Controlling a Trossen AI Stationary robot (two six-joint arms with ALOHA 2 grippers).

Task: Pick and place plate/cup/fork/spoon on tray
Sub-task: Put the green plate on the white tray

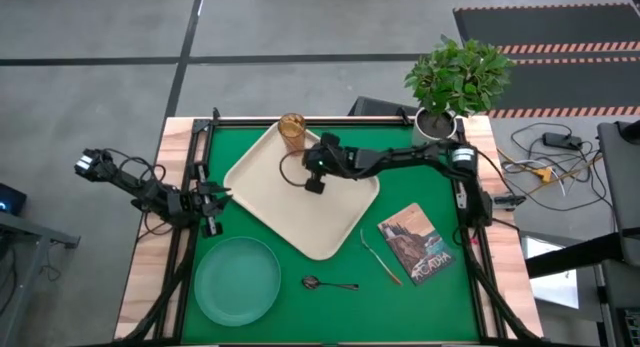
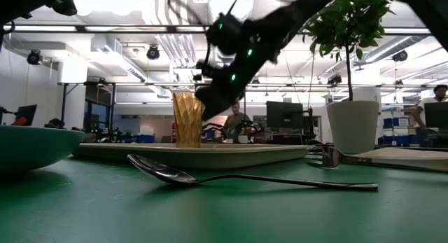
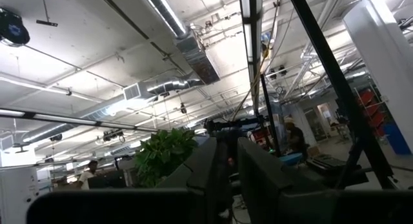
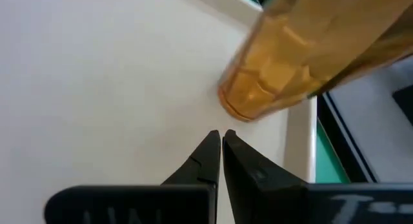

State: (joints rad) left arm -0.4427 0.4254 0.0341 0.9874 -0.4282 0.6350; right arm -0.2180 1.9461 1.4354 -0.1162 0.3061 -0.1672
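The cup [image 1: 291,133] stands upright on the tray [image 1: 330,227], near its far corner, so this step looks finished. The right gripper [image 1: 314,184] is above the middle of the tray, close to the cup but not touching it; in the right wrist view its fingers [image 4: 208,157] are pressed together and hold nothing, and the cup [image 4: 303,62] is just beyond the tips.

Three things are not yet on the tray: the plate [image 1: 237,278] lies on the green table in front of the left arm, the spoon [image 1: 328,283] lies near the front edge of the tray, and the fork [image 1: 380,259] is between the tray and a book [image 1: 418,243]. I think the next move needs the right gripper to spread its fingers and go down to the fork or spoon, both thin and flat on the table.

The left gripper [image 1: 212,204] waits at the left side of the table, fingers nearly closed, empty
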